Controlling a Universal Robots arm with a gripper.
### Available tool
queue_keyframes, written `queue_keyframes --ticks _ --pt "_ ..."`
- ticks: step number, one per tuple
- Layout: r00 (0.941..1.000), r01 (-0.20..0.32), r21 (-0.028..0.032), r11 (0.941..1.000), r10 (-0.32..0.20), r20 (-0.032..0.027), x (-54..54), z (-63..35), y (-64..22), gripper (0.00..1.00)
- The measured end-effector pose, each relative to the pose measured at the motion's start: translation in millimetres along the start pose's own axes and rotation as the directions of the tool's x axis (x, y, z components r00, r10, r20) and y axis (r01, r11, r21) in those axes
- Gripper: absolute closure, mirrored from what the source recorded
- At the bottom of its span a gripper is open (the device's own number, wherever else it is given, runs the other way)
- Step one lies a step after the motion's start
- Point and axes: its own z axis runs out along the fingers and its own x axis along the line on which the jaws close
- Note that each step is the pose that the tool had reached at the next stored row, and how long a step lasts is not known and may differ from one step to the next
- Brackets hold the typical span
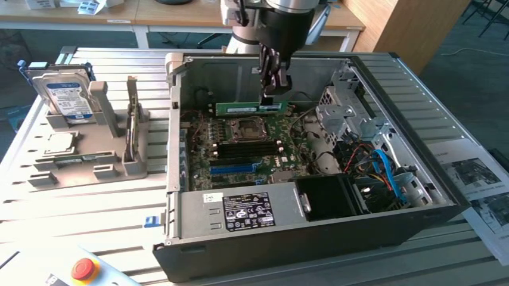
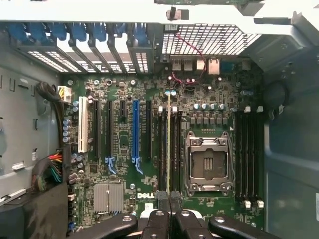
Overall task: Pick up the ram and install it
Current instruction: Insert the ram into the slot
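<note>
**Gripping the ram above the open computer**

The ram (image 1: 248, 108) is clamped between the closed fingers of the gripper (image 1: 273, 97), which reaches down into the open computer case (image 1: 171, 119). The green stick is held on its long edge, level and by one end, so most of its length juts out sideways from the fingers. In the exterior view it is seen raised above the motherboard (image 1: 280, 156), not seated in any slot.

In the wrist view the ram (image 2: 169, 144) is seen edge-on as a thin pale line running straight out from the gripper (image 2: 170, 199). The two dark fingers (image 2: 162, 200) are pressed against its near end. Directly beneath the stick lie the black memory slots (image 2: 162, 149), and it is lined up parallel with them. To one side of the held stick the open processor socket (image 2: 208, 164) is seen; to the other side, the long blue slot (image 2: 135, 132).

Inside the case, nearer the camera than the gripper, a grey power supply (image 1: 238, 211) is mounted. Well apart from the gripper — outside the case, toward the exterior view's left — a grey fixture (image 1: 104, 167) is set on the table, with a hard drive (image 1: 67, 98) stood upright in it.
</note>
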Motion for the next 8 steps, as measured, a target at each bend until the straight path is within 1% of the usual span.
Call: queue_keyframes --ticks 8 --pt "1.0 0.0 0.0 1.0 0.0 0.0 0.3 14.5 -0.4 0.89"
